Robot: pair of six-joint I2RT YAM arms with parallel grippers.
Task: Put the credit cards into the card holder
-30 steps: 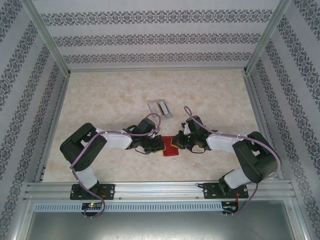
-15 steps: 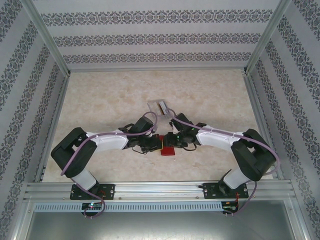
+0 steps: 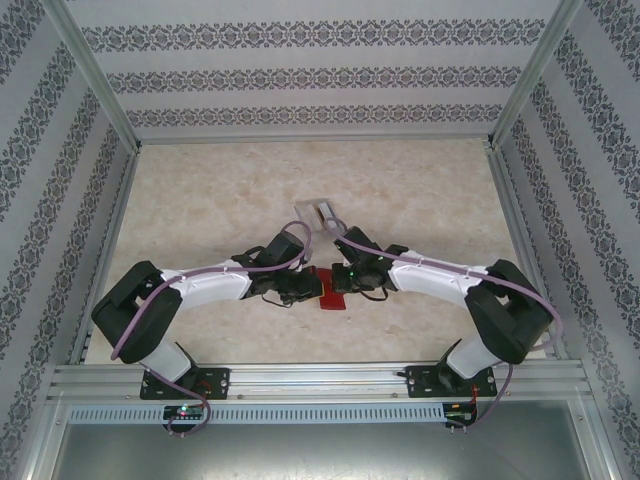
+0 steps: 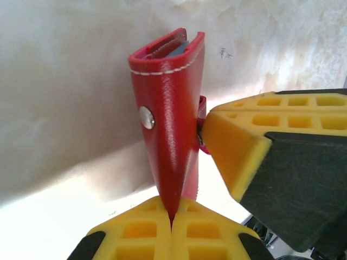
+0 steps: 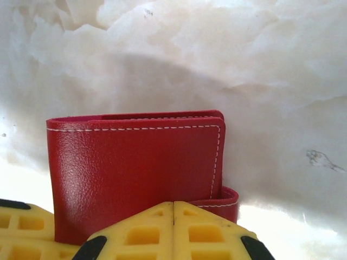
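Left pincer: my left pincer (image 4: 172, 216) is clamped on the thin lower edge of the card holder (image 4: 171, 124), standing it on edge.
Right pincer: my right pincer (image 5: 173, 208) has its fingertips together with nothing seen between them, against the broad red face, just beside the snap tab (image 5: 225, 197).
Position: mid-table between both arms, on the near side of the translucent tray (image 3: 318, 215).
Contents: a bluish-grey card (image 4: 178, 50) peeks from the gaping top; other cards hidden.
Handling, my guess: light; soft leather that flexes; grained face grips well; cards stiff and slick.
Hold point: the stitched edge, away from the pocket mouth; squeezing the faces could pinch the pockets shut.
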